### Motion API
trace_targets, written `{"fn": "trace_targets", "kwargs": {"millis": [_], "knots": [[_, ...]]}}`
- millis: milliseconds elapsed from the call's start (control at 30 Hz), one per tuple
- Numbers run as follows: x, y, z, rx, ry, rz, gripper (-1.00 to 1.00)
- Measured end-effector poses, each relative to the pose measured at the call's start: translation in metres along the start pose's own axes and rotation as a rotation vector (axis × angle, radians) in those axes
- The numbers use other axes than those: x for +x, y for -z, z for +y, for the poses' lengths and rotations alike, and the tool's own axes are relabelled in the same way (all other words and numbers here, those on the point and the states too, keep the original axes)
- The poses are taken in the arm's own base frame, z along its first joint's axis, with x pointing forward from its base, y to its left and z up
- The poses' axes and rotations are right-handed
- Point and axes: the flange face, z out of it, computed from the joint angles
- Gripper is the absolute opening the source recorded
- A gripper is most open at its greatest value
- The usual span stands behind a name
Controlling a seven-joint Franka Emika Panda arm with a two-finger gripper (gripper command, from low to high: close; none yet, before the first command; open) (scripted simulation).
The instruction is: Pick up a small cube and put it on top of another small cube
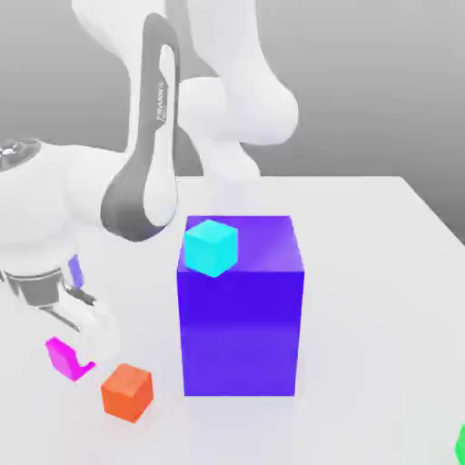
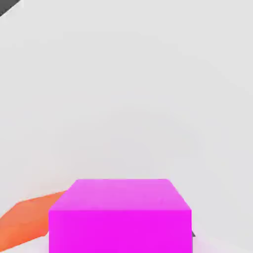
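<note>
Near side of the bench, toward the exterior view's left: the small bright magenta-pink cube point(image 1: 65, 358), partly hidden by the gripper point(image 1: 94, 345); whether it touches the white bench point(image 1: 363, 300) or hangs just above it, I cannot tell.
Fingers on the magenta-pink cube: clenched, grasping it from its sides.
Hand view of the magenta-pink cube: its upper face and one side face show, both plain and bright.
Small orange cube: just beside the magenta-pink one, toward the exterior view's right, on the near part of the bench point(image 1: 127, 392).
Big blue-purple block: a tall box point(image 1: 240, 331) standing upright, well in from the bench's far edge and far right corner.
Small cyan cube: over the block's top point(image 1: 212, 248), by its near left corner as the exterior view has it; its lowest tip crosses the top's near edge.
Green piece: cut off at the exterior view's right point(image 1: 461, 445), well apart from the block.
White arm with grey trim: reaching down point(image 1: 145, 177) at the exterior view's left, its hand over the magenta-pink cube.
</note>
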Motion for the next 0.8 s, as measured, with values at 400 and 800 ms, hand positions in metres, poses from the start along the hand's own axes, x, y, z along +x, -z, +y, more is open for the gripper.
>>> {"fn": "trace_targets", "kwargs": {"millis": [400, 800], "knots": [[-0.261, 0.013, -0.161, -0.007, 0.532, 0.055, -1.0], [-0.427, -0.027, -0.185, 0.032, 0.785, 0.081, 1.0]]}}
